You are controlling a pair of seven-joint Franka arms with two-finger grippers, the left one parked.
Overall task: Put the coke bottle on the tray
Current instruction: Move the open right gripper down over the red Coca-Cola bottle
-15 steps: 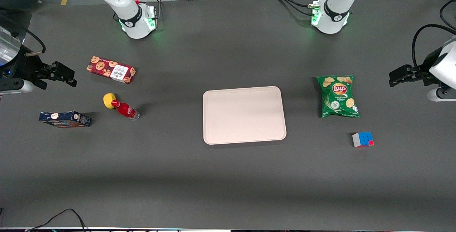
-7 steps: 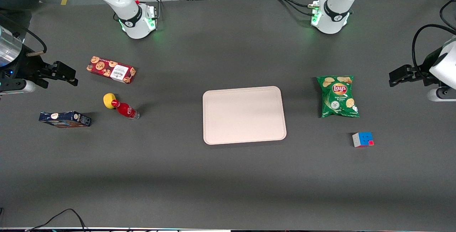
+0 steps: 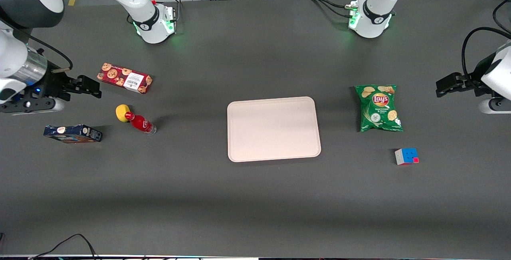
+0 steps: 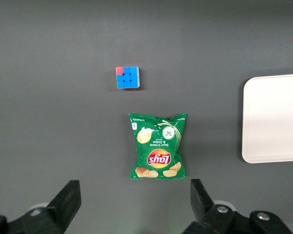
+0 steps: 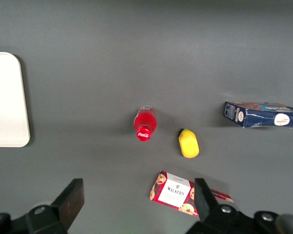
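The coke bottle (image 3: 139, 123) is small, with a red cap, a red label and a clear base. It stands on the dark table, a little apart from a yellow ball; it also shows in the right wrist view (image 5: 144, 124). The tray (image 3: 273, 128) is pale pinkish-beige, lies mid-table with nothing on it, and its edge shows in the right wrist view (image 5: 7, 100). My right gripper (image 3: 90, 86) is open and holds nothing. It hangs above the table beside the cookie box, a little farther from the front camera than the bottle. In its own view the gripper (image 5: 139, 200) has its fingers wide apart.
A red Walkers cookie box (image 3: 124, 78) lies farther from the camera than the bottle. The yellow lemon-like ball (image 3: 122, 112) sits a little apart from the bottle. A dark blue box (image 3: 72, 133) lies toward the working arm's end. A Lay's chips bag (image 3: 379, 108) and a puzzle cube (image 3: 406, 156) lie toward the parked arm's end.
My right gripper has moved in over the table toward the cookie box and the bottle, still open. The bottle, tray and other objects have not moved.
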